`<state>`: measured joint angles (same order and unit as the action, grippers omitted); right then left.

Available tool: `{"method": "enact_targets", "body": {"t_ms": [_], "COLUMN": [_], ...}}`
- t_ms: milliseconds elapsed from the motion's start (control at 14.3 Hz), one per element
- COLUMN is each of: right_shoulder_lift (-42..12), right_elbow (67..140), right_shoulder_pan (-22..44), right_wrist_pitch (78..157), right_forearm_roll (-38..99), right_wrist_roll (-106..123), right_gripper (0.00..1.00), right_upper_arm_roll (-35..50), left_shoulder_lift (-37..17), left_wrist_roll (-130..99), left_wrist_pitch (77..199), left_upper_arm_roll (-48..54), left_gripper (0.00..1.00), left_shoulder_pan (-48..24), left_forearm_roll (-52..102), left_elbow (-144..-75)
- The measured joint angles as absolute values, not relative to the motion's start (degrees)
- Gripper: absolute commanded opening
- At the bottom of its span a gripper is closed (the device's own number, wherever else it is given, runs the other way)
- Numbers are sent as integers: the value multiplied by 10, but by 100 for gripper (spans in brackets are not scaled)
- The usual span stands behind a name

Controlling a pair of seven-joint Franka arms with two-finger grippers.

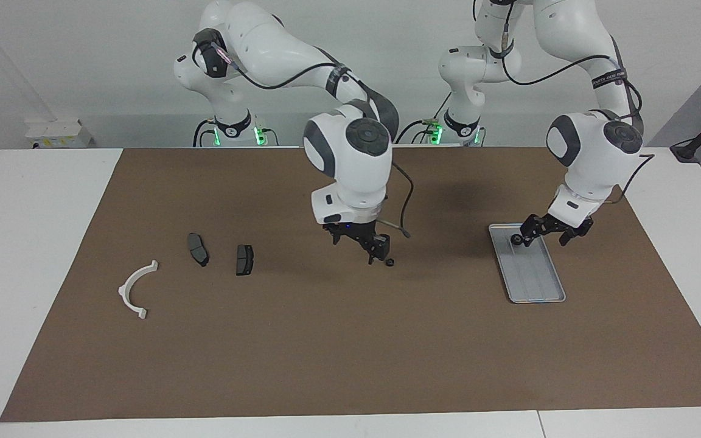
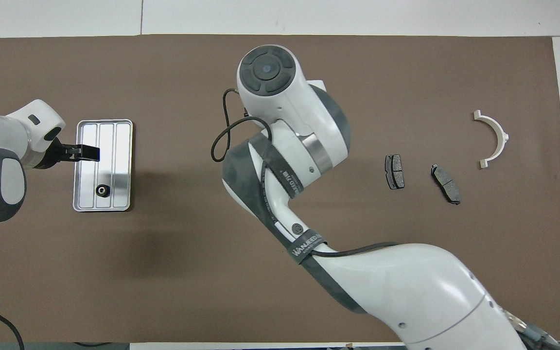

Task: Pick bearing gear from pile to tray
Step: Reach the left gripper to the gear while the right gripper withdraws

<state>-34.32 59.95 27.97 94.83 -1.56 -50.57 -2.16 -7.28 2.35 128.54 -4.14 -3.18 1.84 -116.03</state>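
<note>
The silver tray (image 1: pixel 536 286) lies on the brown mat toward the left arm's end; it also shows in the overhead view (image 2: pixel 119 146). A small black round piece (image 2: pixel 102 190) lies in the part of the tray nearer the robots and shows in the facing view (image 1: pixel 516 239). My left gripper (image 1: pixel 546 236) hangs open over the tray (image 2: pixel 88 153). My right gripper (image 1: pixel 378 255) is high over the middle of the mat, well clear of another small black round piece (image 1: pixel 390 263). The arm hides both in the overhead view.
Two dark brake pads (image 1: pixel 198 249) (image 1: pixel 244 259) and a white half-ring bracket (image 1: pixel 134 289) lie toward the right arm's end. They show in the overhead view as pads (image 2: pixel 394 171) (image 2: pixel 446 177) and bracket (image 2: pixel 494 138).
</note>
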Motion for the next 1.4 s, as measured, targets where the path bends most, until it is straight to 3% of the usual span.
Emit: {"method": "enact_targets", "body": {"t_ms": [279,698,977,1187,1396], "right_shoulder_lift": [-298,-278,-268,-259,-244], "right_elbow": [600,609,611,615,621], "right_shoulder_pan": [203,111,70,46,43], "right_wrist_pitch": [908,896,891,890,887], "right_forearm_roll": [-16,-16,-16,-16,-16], "right_wrist_roll": [-278,-73,15,56,61], "right_gripper": [100,100,100,100,100], "right_upper_arm_roll": [-23,-23,-23,-23,-23], "left_shoulder_lift": [-73,-79,-142,-211,-244], "left_wrist_roll": [-31,-261,-343,-413,-446], "left_wrist_pitch": [1284,1254,1226,1250,1279], "left_upper_arm_roll": [-28,-23,-22,-23,-23], "left_gripper": [100,100,100,100,100], "left_shoulder_pan": [-60,-195,-278,-315,-337], "left_forearm_roll": [19,12,12,12,12], "left_elbow": [-1151,-1113,-1043,-1029,-1022]}}
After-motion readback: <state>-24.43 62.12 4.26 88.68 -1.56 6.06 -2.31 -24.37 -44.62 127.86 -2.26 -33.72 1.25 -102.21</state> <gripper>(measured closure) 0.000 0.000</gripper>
